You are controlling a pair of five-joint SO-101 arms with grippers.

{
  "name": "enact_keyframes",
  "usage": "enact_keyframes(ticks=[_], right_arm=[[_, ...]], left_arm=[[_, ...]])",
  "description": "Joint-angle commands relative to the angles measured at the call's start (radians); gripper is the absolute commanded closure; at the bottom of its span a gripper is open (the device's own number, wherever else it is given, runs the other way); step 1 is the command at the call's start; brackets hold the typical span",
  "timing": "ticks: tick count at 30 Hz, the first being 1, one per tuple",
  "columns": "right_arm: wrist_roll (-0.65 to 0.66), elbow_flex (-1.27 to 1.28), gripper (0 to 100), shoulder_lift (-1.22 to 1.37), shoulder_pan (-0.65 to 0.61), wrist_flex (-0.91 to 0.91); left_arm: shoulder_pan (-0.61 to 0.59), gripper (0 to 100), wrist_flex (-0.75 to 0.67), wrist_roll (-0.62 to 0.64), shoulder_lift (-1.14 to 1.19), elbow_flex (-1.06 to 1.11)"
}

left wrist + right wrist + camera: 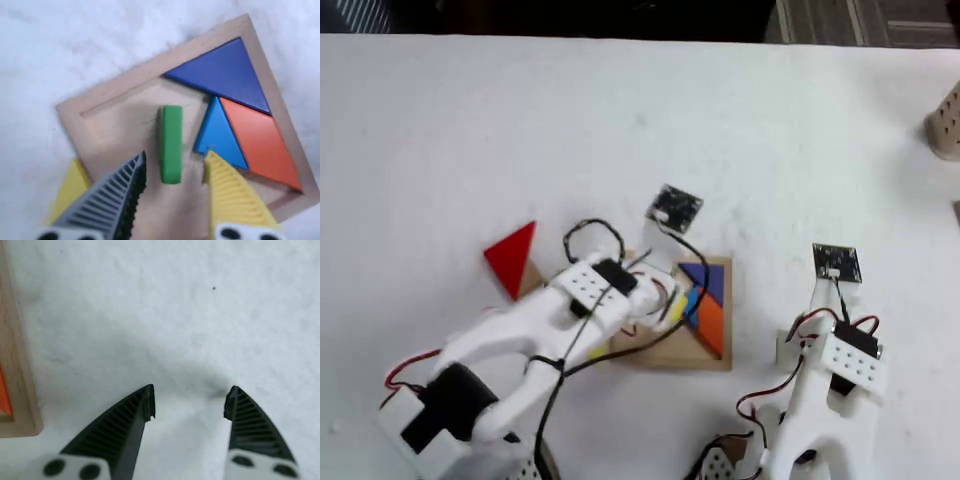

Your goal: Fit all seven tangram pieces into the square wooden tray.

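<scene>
Wooden square tray [660,352] out on the white surface [450,130], with the left arm right over it. Inside, packed along one side: a dark blue triangle [220,72] in the corner, an orange parallelogram [262,147] touching it, and a light blue triangle [217,135] tucked against both. Now the left end effector [176,154]: spread open, one grey finger and one yellow finger either side of a green piece [171,135] turned up on its edge within the tray. Clear gap on each side, so no grip on it. Yellow piece [70,187] just outside the tray's rim, flat on the surface. Red triangle [512,258] toward the left of the high view, beyond the arm and clear of the tray. Over to the right end effector [191,388]: wide open, nothing between its fingers, above bare surface just beside the tray's edge.
</scene>
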Motion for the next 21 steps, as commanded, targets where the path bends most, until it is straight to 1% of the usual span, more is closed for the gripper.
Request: enact_keyframes(ticks=[1,7,9,21], right_arm=[[0.009,-0.003,77.2,-0.025,-0.004,-0.015],[0.009,-0.003,77.2,-0.025,-0.004,-0.015],[0.009,-0.003,77.2,-0.025,-0.004,-0.015],[0.009,-0.003,77.2,-0.025,-0.004,-0.015]], left_arm=[[-0.071,68,-0.006,-0.005,-0.008,-0.017],[-0.202,68,-0.006,-0.005,-0.012,-0.018],[-0.213,68,-0.003,-0.006,-0.018,-0.018],[-0.225,68,0.15,-0.006,-0.239,-0.008]])
